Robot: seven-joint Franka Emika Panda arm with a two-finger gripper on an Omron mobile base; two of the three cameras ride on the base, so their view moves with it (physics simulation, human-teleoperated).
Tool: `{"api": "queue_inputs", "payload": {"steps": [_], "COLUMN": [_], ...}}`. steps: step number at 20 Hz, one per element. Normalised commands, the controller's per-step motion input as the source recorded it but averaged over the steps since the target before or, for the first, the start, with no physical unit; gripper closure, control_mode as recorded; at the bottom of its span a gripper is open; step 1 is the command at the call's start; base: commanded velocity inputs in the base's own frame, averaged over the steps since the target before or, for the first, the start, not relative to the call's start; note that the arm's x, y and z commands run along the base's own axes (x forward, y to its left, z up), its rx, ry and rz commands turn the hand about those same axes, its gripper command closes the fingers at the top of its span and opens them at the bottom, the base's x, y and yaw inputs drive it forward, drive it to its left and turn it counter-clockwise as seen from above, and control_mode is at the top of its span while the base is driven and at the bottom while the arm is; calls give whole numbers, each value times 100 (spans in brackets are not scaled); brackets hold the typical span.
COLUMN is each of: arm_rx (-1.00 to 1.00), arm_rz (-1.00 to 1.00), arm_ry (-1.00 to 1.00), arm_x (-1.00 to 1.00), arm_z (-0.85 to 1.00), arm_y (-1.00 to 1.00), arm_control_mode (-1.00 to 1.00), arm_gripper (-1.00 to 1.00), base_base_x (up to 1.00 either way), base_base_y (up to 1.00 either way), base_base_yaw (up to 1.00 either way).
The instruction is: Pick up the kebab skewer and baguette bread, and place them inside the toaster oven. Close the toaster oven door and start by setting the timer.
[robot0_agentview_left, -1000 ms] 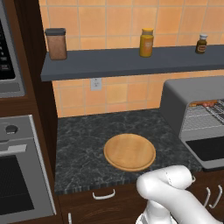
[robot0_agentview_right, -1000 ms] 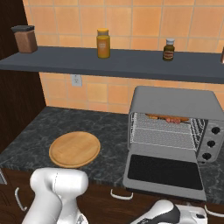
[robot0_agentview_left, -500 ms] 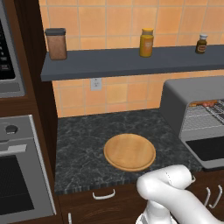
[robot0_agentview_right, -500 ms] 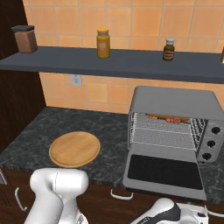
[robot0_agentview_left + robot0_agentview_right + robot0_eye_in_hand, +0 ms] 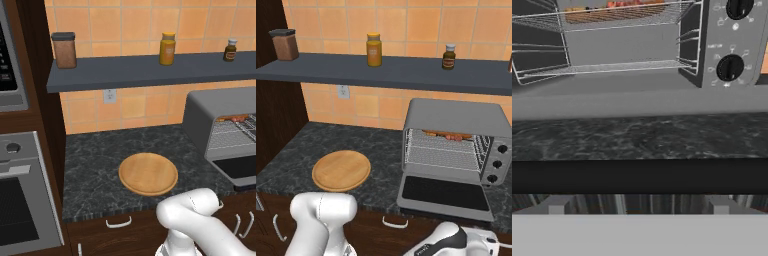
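Note:
The toaster oven (image 5: 456, 117) stands on the counter at the right with its door (image 5: 443, 192) folded down nearly flat. On its upper wire rack lie the orange-brown baguette bread (image 5: 582, 14) and the reddish kebab skewer (image 5: 637, 4), also seen as baguette (image 5: 432, 133) and skewer (image 5: 457, 136). My gripper (image 5: 638, 205) sits low in front of the door, open, with nothing between its fingers. A dark bar, the counter's front edge, runs across just beyond the fingertips. My hand (image 5: 456, 244) shows below the counter's front edge.
Dark knobs (image 5: 729, 67) line the oven's right panel. A round wooden board (image 5: 148, 173) lies mid-counter. A shelf (image 5: 150, 70) above carries several jars. A built-in steel oven (image 5: 20, 200) stands at the left. Drawer handles (image 5: 393, 222) run below the counter.
My hand has crept slightly to the right below the counter edge. The jaws have stayed wide and the oven door has risen slightly.

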Motion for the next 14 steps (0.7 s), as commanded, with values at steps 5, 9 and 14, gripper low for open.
{"api": "queue_inputs", "payload": {"steps": [5, 9, 14], "arm_rx": [1, 1, 1], "arm_rz": [0, -1, -1], "arm_ry": [0, 0, 0], "arm_x": [26, 31, 28], "arm_z": [33, 31, 28], "arm_y": [0, 0, 0], "arm_control_mode": [-100, -100, -100], "arm_gripper": [-100, -100, -100], "base_base_x": [0, 0, 0], "base_base_y": [0, 0, 0], "base_base_yaw": [0, 0, 0]}}
